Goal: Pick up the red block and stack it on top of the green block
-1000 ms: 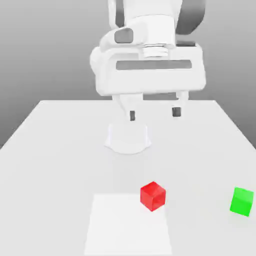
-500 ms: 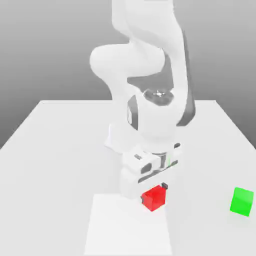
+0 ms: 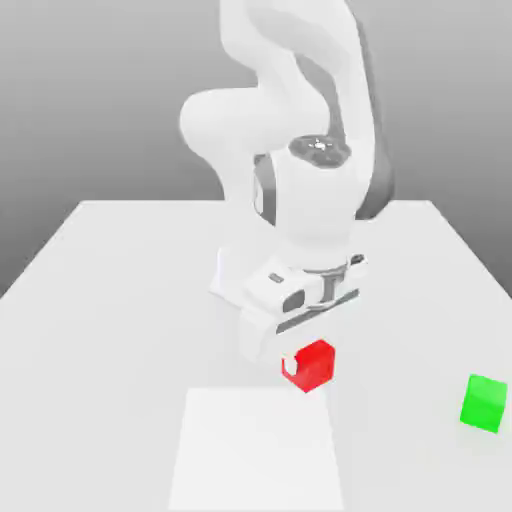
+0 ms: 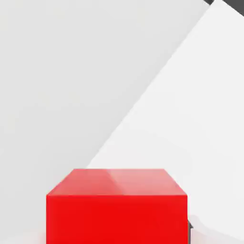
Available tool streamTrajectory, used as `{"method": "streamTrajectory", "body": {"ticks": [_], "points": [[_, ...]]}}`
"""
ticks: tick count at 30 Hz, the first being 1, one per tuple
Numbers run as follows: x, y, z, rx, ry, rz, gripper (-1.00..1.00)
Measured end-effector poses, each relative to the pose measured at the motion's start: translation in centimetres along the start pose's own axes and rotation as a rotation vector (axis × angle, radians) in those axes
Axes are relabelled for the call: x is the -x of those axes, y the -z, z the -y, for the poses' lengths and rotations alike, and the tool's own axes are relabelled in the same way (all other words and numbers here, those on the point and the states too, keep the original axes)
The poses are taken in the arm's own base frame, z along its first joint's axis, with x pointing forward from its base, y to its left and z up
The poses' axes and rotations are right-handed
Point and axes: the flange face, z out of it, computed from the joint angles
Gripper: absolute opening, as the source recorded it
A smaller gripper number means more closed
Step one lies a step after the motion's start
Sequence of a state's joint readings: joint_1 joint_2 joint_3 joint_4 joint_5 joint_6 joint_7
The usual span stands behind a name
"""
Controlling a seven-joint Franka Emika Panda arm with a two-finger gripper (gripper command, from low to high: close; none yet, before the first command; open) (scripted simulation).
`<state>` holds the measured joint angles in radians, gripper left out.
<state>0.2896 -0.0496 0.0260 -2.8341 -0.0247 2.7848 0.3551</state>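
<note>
While the red block [image 3: 312, 365] sits under the white hand, the gripper [image 3: 306, 366] is clenched on it, one pale finger [image 3: 289, 367] showing against the face toward the exterior view's left. It seems lifted just clear of the table [image 3: 100, 300], though the angle makes that hard to judge. In the hand view the block [image 4: 116, 206] shows close up, top face and one side, square to the camera. Just below it in the exterior view lies a lighter square patch [image 3: 256, 450] on the table. The green block [image 3: 484, 403] stands well apart toward the exterior view's right, resting alone on the table near its edge. Above the red block the arm [image 3: 300, 120] bends down from its base [image 3: 256, 280] at mid-table.
</note>
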Motion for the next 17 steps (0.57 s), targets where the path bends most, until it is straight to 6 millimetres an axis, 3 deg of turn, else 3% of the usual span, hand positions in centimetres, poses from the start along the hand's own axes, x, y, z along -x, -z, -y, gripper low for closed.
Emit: {"method": "streamTrajectory", "body": {"ticks": [5, 8, 10, 13, 14, 17], "points": [[-0.7, 1.8, 11.1, 0.005, 0.233, -0.004, -1.00], [1.1, 3.0, 18.7, -0.005, 0.383, 0.000, -1.00], [1.0, 1.7, 20.0, -0.008, 0.398, 0.002, -1.00], [0.9, -1.9, 20.4, -0.009, 0.401, 0.002, -1.00], [1.0, -2.7, 20.4, -0.009, 0.402, 0.002, 1.00], [1.0, -2.7, 20.4, -0.009, 0.402, 0.002, 1.00]]}}
